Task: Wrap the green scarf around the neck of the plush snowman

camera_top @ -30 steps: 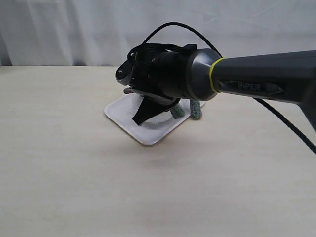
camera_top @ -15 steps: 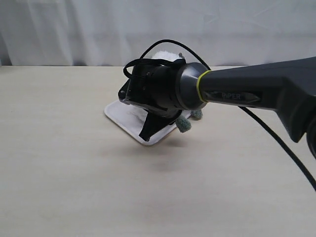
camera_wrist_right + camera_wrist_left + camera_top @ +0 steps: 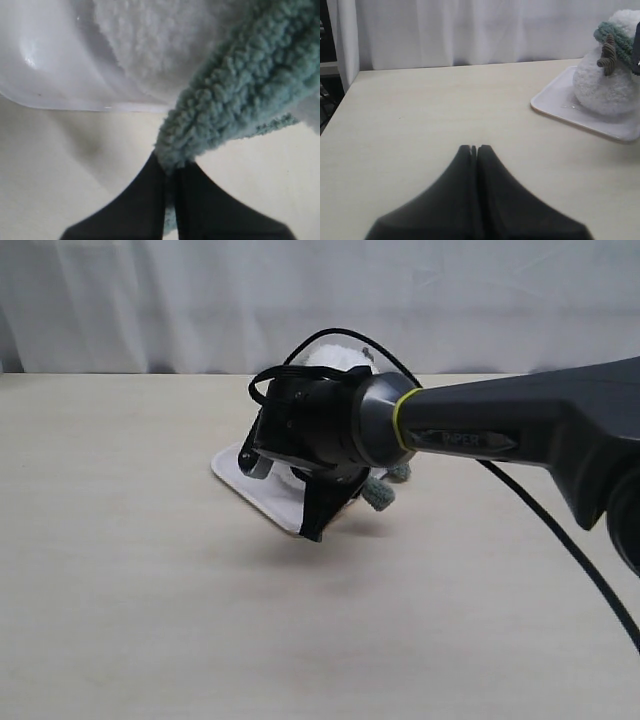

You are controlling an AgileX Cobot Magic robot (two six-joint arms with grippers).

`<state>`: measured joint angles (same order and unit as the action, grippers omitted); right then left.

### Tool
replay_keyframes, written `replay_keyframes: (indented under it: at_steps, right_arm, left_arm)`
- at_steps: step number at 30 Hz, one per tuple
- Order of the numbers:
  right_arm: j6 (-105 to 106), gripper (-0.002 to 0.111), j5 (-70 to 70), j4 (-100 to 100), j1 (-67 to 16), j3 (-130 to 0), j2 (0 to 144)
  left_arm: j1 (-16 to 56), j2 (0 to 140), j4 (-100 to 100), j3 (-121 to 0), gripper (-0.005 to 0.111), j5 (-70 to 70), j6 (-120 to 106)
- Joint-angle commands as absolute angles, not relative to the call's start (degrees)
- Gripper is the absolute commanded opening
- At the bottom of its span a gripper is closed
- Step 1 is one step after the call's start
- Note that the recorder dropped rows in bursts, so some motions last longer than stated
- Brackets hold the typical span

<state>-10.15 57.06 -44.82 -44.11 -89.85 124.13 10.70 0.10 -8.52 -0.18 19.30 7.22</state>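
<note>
- A flat white plastic tray with rounded corners [image 3: 555,107] sits on the pale wooden table [image 3: 420,115], ahead of my left gripper [image 3: 474,148] and off to one side. It carries the fluffy white two-ball plush snowman [image 3: 605,95], which stands upright.
- The fuzzy grey-green knitted scarf [image 3: 610,32] lies as a band between the snowman's head and body, touching the top of its brown twig arm [image 3: 609,52].
- My right gripper [image 3: 172,167] is closed tight on that scarf. Its two black fingers [image 3: 140,205] meet with a thick fold pinched at the tips, and the strip runs away from them across the snowman's white fur.
- Those right tips hang just outside the tray's rim, over bare table and close beside the snowman's body.
- My left gripper is closed on nothing, its tips pressed together above bare table, well apart from the tray.
- In the exterior view my right wrist covers most of the snowman. Only the top of its head, the tray's left and front part and two rounded scarf pieces show.
- The left wrist view cuts the snowman's head and far side at the frame edge, so I cannot see its face.
</note>
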Motion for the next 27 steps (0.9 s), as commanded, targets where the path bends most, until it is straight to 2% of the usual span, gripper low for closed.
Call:
replay_keyframes:
  at_steps: [1, 7, 17, 27]
  right_arm:
    - [-7.7, 0.004, 58.1, -46.1, -43.9, -90.0, 125.8]
    - [-7.6, 0.004, 64.9, -54.4, -43.9, -90.0, 126.0]
    - [4.9, 0.004, 62.3, -49.9, -43.9, -89.6, 126.0]
    - [-0.3, 0.004, 63.9, -56.4, -43.9, -89.6, 126.0]
  left_arm:
    - [10.7, 0.0, -8.3, 0.0, 0.0, 18.4, 7.3]
    - [10.7, 0.0, -8.3, 0.0, 0.0, 18.4, 7.3]
    - [10.7, 0.0, -8.3, 0.0, 0.0, 18.4, 7.3]
    - [10.7, 0.0, -8.3, 0.0, 0.0, 18.6, 7.3]
